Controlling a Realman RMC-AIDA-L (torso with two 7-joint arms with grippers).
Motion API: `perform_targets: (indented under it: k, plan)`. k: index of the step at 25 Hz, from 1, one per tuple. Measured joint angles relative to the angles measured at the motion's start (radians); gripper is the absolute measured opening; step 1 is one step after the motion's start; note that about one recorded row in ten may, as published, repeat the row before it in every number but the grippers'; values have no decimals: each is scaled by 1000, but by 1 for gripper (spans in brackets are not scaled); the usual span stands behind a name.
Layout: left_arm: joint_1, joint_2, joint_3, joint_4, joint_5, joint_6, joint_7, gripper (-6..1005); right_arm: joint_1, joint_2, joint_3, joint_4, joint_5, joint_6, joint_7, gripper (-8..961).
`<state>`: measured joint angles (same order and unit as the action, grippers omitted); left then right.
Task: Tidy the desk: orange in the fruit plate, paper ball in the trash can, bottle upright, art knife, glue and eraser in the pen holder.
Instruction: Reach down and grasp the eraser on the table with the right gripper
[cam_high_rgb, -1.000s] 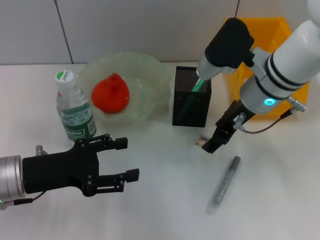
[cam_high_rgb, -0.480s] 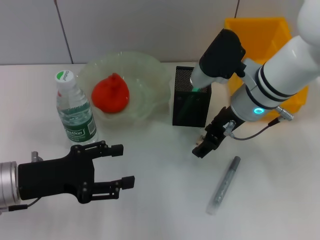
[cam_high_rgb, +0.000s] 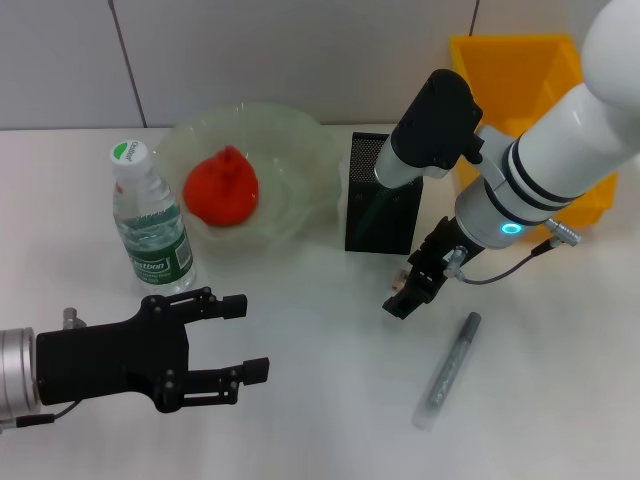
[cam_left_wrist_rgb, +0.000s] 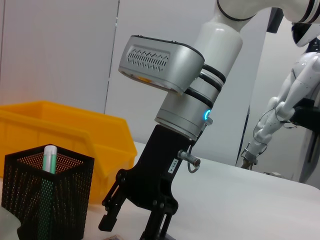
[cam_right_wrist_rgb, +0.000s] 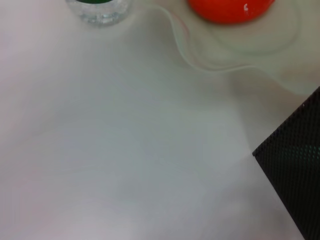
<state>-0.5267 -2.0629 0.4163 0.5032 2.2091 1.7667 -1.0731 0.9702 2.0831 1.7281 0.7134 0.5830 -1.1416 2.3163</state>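
Observation:
The orange (cam_high_rgb: 220, 188) lies in the pale green fruit plate (cam_high_rgb: 300, 140). To the plate's left the bottle (cam_high_rgb: 150, 215) stands upright. The black mesh pen holder (cam_high_rgb: 384, 210) holds a green-and-white glue stick (cam_left_wrist_rgb: 48, 156). My right gripper (cam_high_rgb: 402, 298) hangs low over the table just in front of the pen holder, open in the left wrist view (cam_left_wrist_rgb: 131, 229). It covers the eraser. The grey art knife (cam_high_rgb: 447, 372) lies on the table to its right. My left gripper (cam_high_rgb: 235, 340) hovers open and empty at the near left. The paper ball is out of view.
The yellow trash can (cam_high_rgb: 520, 60) stands at the back right behind the right arm, close to the pen holder (cam_left_wrist_rgb: 50, 195). The right wrist view shows the bottle's base (cam_right_wrist_rgb: 97, 10), the plate's rim (cam_right_wrist_rgb: 200, 62) and a corner of the pen holder (cam_right_wrist_rgb: 295, 165).
My right gripper has moved left and lower, covering the spot where the eraser lay in front of the pen holder. My left gripper has drawn back toward the near left edge.

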Motion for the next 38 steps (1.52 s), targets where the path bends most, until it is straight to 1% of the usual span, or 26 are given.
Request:
perform_targets:
  k: [9,17,23,32,38]
  plan:
    - [1,0,-1,0,0,-4,-2,815,13,0,3,-37,0,36,1,676]
    - [4,0,-1,0,-6,-5,-3,815,12,-1,6,-46,0,52,1,672]
    - [4,0,-1,0,-8,-1,-7,815,5,-3,8,-49,0,61,1,522]
    - [8,0,-1,0,-8,0,-14,815,-2,-3,7,-60,0,84,-3,517]
    - [8,0,-1,0,-8,3,-16,815,-6,-2,5,-61,0,86,-5,448]
